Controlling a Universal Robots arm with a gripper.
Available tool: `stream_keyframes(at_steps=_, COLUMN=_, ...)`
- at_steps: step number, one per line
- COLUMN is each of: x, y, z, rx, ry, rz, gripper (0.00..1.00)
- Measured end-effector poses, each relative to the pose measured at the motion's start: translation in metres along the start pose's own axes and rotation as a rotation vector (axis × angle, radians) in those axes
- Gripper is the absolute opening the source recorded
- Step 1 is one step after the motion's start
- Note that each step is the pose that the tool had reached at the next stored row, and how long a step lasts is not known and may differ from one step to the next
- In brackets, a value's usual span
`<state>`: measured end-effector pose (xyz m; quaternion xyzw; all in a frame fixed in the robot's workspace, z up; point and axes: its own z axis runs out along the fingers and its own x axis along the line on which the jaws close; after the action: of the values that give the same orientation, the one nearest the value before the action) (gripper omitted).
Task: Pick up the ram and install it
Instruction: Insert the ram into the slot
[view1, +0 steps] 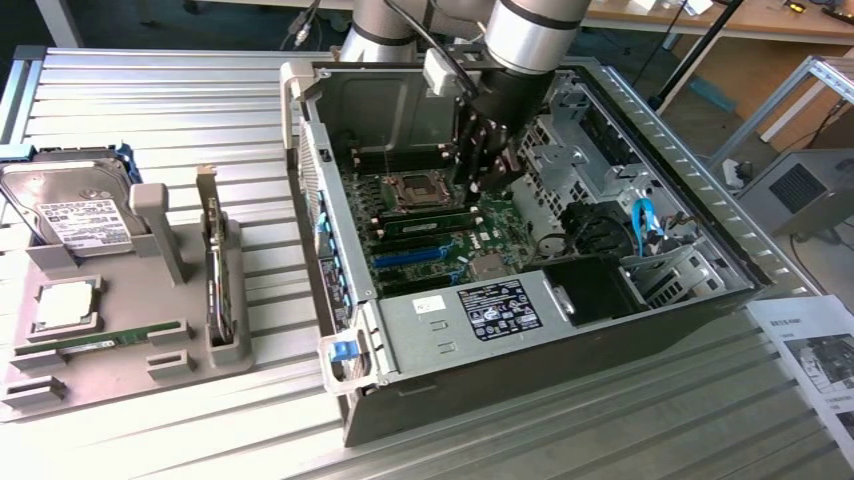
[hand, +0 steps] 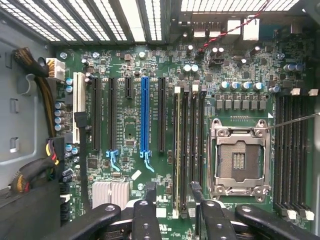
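Green ram (hand: 177, 140) stands seated in a motherboard slot beside the CPU socket (hand: 239, 160); the pincer (hand: 173, 200) hangs spread and empty just over it, so installing looks done. A spare stick (view1: 100, 341) lies in the grey tray (view1: 127, 385).

A ribbed grey metal tabletop (view1: 160, 90) spreads in front, with a wooden desk (view1: 774, 18) behind it.

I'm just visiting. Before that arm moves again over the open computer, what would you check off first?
1. Tool open, nothing between its fingers: ok.
2. Tool close to the ram: ok; it hangs just over the ram seated in the motherboard inside the computer case.
3. Ram lying exposed in the gray holder: ok.
4. Empty memory slots beside the processor socket: ok.
5. Slot latches open: cannot tell.
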<state>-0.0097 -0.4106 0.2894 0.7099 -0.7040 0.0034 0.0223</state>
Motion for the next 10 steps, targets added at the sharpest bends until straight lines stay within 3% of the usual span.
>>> stream_keyframes(at_steps=10, x=0.000, y=0.0004, z=-0.0157, rx=0.0003, ry=0.0048, rz=0.000, gripper=0.38)
